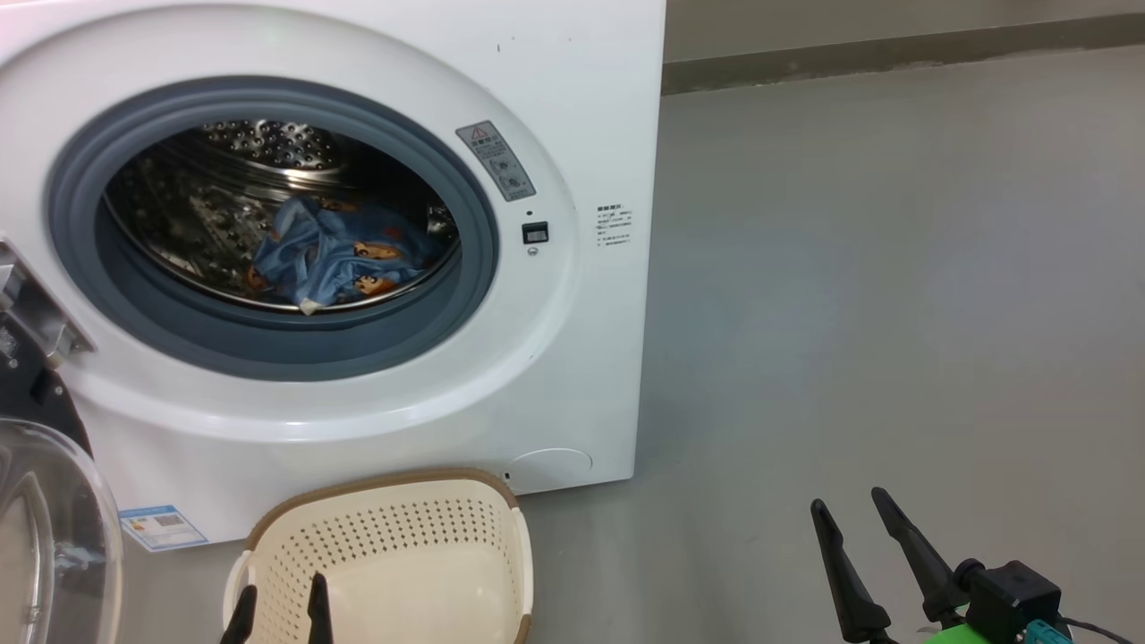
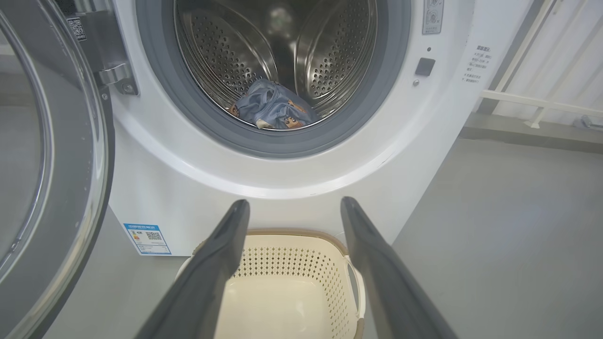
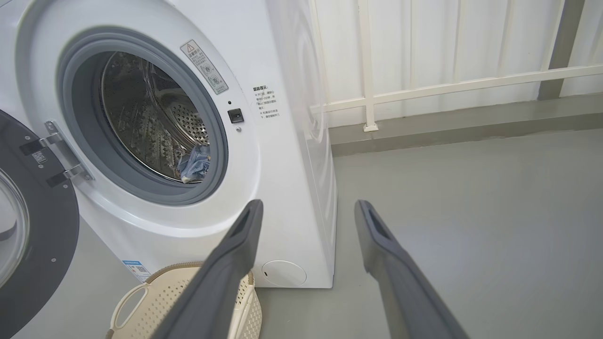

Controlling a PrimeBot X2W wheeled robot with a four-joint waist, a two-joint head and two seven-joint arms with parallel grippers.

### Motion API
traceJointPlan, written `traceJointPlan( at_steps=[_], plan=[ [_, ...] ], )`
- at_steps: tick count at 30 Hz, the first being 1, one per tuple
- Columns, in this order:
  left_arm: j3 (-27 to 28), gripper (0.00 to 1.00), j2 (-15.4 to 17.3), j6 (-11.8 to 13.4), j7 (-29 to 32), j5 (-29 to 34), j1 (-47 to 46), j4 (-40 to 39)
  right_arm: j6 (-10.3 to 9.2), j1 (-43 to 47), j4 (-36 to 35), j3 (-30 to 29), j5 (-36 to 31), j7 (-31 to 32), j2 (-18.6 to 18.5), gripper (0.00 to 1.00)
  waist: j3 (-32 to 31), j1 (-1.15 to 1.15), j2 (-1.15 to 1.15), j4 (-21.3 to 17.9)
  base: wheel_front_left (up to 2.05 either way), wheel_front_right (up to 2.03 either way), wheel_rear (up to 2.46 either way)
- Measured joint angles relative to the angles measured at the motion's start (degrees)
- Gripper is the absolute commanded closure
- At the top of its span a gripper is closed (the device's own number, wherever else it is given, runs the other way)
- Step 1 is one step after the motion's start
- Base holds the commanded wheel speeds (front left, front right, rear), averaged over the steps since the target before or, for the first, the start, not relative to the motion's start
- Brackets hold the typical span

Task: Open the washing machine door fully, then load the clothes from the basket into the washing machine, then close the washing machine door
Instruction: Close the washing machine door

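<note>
- The washer (image 1: 572,89) fills the upper left of the head view, and its door (image 1: 54,537) hangs open at the lower left edge
- The clothes (image 1: 335,255), blue with bears, lie in a heap low in the drum (image 1: 259,143), in the middle of the round hole
- The basket (image 1: 394,528) sits on the floor (image 1: 894,268) at the bottom, just in front of the washer, and its cream bottom shows
- The left gripper (image 1: 282,586) is at the bottom edge over the basket, fingers wide apart, holding nothing
- The right gripper (image 1: 847,499) is at the lower right over the grey floor, fingers wide too, holding nothing
</note>
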Motion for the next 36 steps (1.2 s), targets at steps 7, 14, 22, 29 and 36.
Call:
traceJointPlan(
  at_steps=[7,14,22,29,36],
  plan=[
    [-0.33,0.00,0.08,0.10,0.00,0.66,2.42,-1.20,0.00,0.00,0.00,-0.76,-0.03,0.00,0.16,0.00,-0.31,0.00,0.00,0.83,0.00,0.00,0.00],
    [-0.33,0.00,0.08,-0.30,0.00,0.71,2.63,-1.72,0.00,0.01,0.01,-1.09,-0.03,0.00,0.44,0.00,-0.20,0.00,0.00,1.54,0.00,0.00,0.00],
    [-0.35,0.00,0.09,-0.18,0.00,0.70,2.64,-2.21,0.00,0.01,0.04,-0.85,-0.03,0.00,0.44,0.00,-0.01,0.00,0.00,1.84,0.00,0.00,0.00],
    [-0.35,0.00,0.09,0.94,0.00,0.80,2.66,-2.25,0.00,0.01,0.14,-0.55,-0.03,0.00,0.27,0.00,-0.10,0.00,0.00,1.48,-0.41,0.41,0.00],
    [-0.74,0.00,0.10,0.93,0.00,1.11,2.66,-2.26,0.00,0.01,0.24,-0.14,-0.03,0.00,0.29,0.00,0.05,0.01,0.00,1.09,-1.26,1.26,0.00]
  ],
)
